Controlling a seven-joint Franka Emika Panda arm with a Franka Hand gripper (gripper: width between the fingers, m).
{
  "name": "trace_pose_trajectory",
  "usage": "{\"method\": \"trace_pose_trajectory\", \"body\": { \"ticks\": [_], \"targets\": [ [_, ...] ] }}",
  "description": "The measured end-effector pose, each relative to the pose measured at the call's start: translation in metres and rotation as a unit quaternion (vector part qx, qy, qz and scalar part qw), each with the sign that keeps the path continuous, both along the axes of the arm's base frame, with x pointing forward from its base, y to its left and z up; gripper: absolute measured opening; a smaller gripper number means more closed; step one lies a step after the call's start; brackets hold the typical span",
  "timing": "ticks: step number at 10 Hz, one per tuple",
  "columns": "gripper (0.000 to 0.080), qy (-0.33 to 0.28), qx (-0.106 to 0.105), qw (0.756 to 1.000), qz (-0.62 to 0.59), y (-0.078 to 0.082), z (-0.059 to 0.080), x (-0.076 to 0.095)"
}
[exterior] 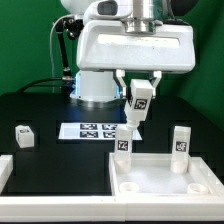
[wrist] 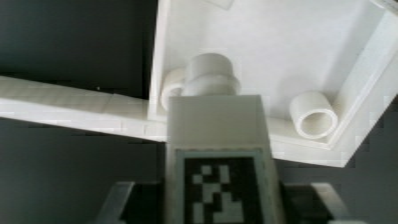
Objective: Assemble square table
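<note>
The square table slab lies at the front right, rim up. Two white tagged legs stand upright in it, one at its far-left corner and one at its right. My gripper is shut on a third tagged leg, held tilted in the air just above the left standing leg. In the wrist view the held leg sits between my fingers, over the slab's edge. Neither standing leg shows beyond it. A fourth leg block lies on the table at the exterior view's left.
The marker board lies on the black table behind the slab, by the robot's base. A long white border rail runs along the front and left edge, and also shows in the wrist view.
</note>
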State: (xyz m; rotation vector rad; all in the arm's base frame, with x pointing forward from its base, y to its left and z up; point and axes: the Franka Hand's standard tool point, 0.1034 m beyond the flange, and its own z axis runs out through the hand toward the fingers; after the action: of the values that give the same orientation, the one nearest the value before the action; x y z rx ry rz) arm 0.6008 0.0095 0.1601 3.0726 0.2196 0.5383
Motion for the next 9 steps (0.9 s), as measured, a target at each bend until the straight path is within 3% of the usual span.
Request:
{"method": "trace_pose_trajectory", "body": {
  "ticks": [2,3,5,9],
  "targets": [
    [0.0287,0.004,0.023,1.000,-0.020,0.014,-0.013,0.007],
    [0.0287,-0.003,0.037,0.999,-0.032,0.022,-0.017,0.024],
    [0.0287,-0.026,0.065,0.996,-0.059,0.054,-0.004,0.058],
    [0.0287,-0.023,0.061,0.996,-0.054,0.050,-0.007,0.056]
  ]
}}
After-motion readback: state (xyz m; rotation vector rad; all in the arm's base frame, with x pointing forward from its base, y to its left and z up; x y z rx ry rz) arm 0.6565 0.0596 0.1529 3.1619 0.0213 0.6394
